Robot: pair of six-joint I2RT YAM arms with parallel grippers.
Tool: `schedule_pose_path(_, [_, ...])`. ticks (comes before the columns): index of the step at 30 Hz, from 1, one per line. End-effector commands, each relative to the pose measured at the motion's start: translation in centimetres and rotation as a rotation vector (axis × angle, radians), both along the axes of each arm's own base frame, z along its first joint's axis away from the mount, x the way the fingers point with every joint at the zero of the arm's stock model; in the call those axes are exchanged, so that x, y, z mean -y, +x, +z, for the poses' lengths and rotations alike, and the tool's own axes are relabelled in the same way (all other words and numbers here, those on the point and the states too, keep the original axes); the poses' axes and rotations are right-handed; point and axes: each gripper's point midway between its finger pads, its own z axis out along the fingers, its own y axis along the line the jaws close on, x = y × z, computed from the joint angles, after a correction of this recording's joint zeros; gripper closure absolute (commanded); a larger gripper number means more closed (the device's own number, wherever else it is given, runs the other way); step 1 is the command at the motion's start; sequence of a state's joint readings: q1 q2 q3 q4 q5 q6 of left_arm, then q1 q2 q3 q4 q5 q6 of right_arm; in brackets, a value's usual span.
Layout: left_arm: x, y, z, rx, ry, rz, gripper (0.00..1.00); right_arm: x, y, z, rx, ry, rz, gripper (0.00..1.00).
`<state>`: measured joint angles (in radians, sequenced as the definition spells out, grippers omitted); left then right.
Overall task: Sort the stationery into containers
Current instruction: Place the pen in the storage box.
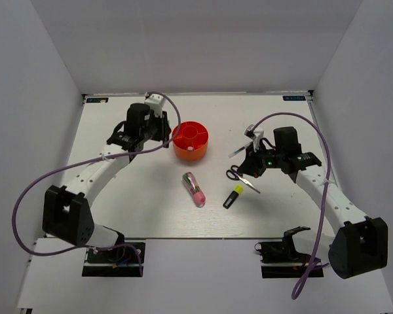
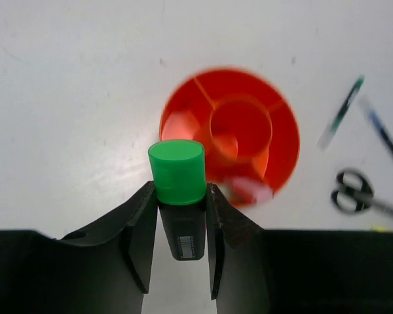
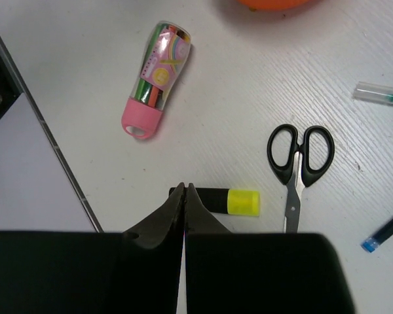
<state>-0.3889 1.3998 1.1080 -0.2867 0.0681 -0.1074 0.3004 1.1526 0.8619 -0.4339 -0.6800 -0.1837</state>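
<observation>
Left gripper (image 2: 178, 196) clamps the green marker (image 2: 177, 171); right gripper (image 3: 185, 190) has its jaws pressed together on nothing.
The marker hangs just beside the rim of the round orange-red plastic desk organiser (image 2: 285, 147). The black-handled scissors (image 3: 300, 157), black-bodied yellow highlighter (image 3: 236, 201), chunky pink-capped tube of coloured pencils and thin clear pen (image 3: 380, 95) lie on the white table (image 3: 249, 72), the highlighter nearest the right fingertips.

We find stationery loose around the orange-red organiser (image 1: 190, 154).
It stands mid-table (image 1: 131, 196) toward the far edge, with the green marker (image 2: 177, 173) lifted beside it. The pink-capped tube of coloured pencils, yellow highlighter (image 1: 233, 196), scissors (image 1: 242, 176) and clear pen (image 3: 380, 95) lie flat, centre to right.
</observation>
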Motion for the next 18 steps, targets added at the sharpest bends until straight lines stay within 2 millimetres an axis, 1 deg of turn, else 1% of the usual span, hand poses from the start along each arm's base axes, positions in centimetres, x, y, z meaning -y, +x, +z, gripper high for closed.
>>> schedule_pose_path(1, [1.3,5.1,3.7,0.130,-0.197,0.121,1.00,0.3,0.9,-0.4,0.037,-0.019,-0.010,1.00])
schedule_pose_path(2, [1.7,6.7,4.4,0.172,-0.248,0.154,1.00,0.3,0.9,-0.7,0.028,-0.021,-0.012,1.00])
schedule_pose_path(3, [1.4,7.4,4.3,0.193,-0.245,0.181,1.00,0.4,1.0,-0.8,0.024,-0.024,-0.014,1.00])
schedule_pose_path(4, [1.4,7.6,4.1,0.199,-0.272,0.202,1.00,0.4,1.0,-1.0,0.021,-0.027,-0.013,1.00])
schedule_pose_path(5, [2.0,8.8,5.7,0.289,-0.334,0.202,1.00,0.4,1.1,-1.2,0.014,-0.031,-0.013,1.00])
schedule_pose_path(6, [2.0,8.9,4.6,0.277,-0.360,0.217,1.00,0.3,1.0,-1.3,0.007,-0.030,-0.012,1.00])
schedule_pose_path(7, [2.2,9.2,4.8,0.294,-0.382,0.218,1.00,0.3,1.0,-1.4,0.002,-0.031,-0.008,1.00])
schedule_pose_path(9, [3.0,10.6,5.1,0.308,-0.418,0.216,1.00,0.4,1.2,-1.7,-0.003,-0.039,-0.012,1.00])
schedule_pose_path(12, [3.8,11.5,4.1,0.285,-0.417,0.198,1.00,0.4,1.2,-1.9,-0.007,-0.043,-0.007,1.00])
schedule_pose_path(14, [3.9,12.1,4.7,0.297,-0.416,0.201,1.00,0.4,1.2,-2.1,-0.013,-0.048,-0.006,1.00])
schedule_pose_path(15, [4.0,12.3,3.5,0.273,-0.402,0.204,1.00,0.4,1.2,-2.1,-0.010,-0.047,-0.003,1.00])
schedule_pose_path(16, [4.1,12.6,4.0,0.284,-0.402,0.201,1.00,0.4,1.1,-2.2,-0.023,-0.049,-0.006,1.00])
schedule_pose_path(17, [4.0,12.6,3.8,0.283,-0.390,0.199,1.00,0.4,1.2,-2.2,-0.019,-0.048,-0.007,1.00])
schedule_pose_path(18, [4.0,12.7,3.1,0.266,-0.376,0.203,1.00,0.4,1.2,-2.1,-0.016,-0.049,-0.006,1.00])
